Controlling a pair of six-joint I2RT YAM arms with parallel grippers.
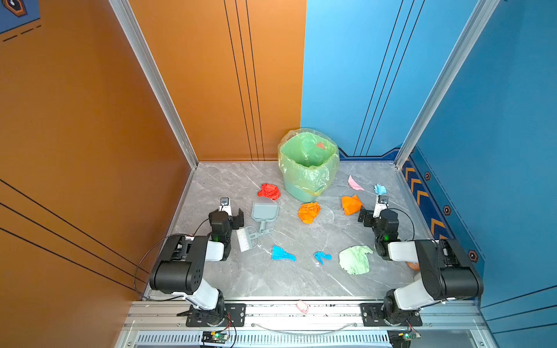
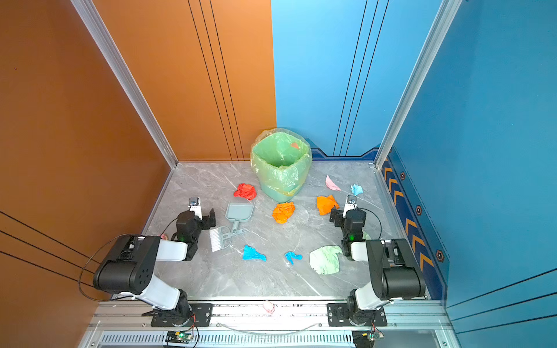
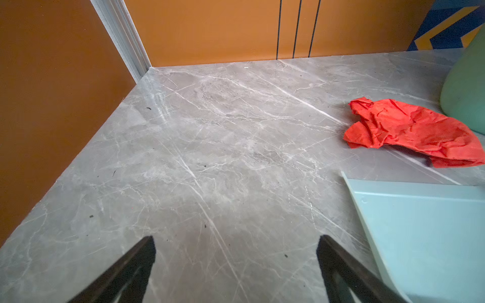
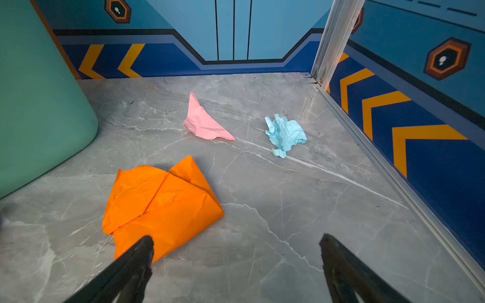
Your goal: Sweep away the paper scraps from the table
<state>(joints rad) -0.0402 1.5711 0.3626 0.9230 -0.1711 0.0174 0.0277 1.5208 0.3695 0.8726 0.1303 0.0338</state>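
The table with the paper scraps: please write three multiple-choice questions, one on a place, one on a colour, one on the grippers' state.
1. Where does the pale green scrap lie?
A. in the bin
B. on the table beside the right arm
C. under the brush

2. Which colour has the scrap nearest the dustpan?
A. red
B. pink
C. bright blue

3. How do the grippers stand?
A. left shut on the brush
B. right shut on a blue scrap
C. both open and empty

1 B: it lies on the grey top by that arm.
2 A: the red scrap lies just beyond the pan's wide edge.
3 C: the left gripper and right gripper show spread jaws, nothing gripped.
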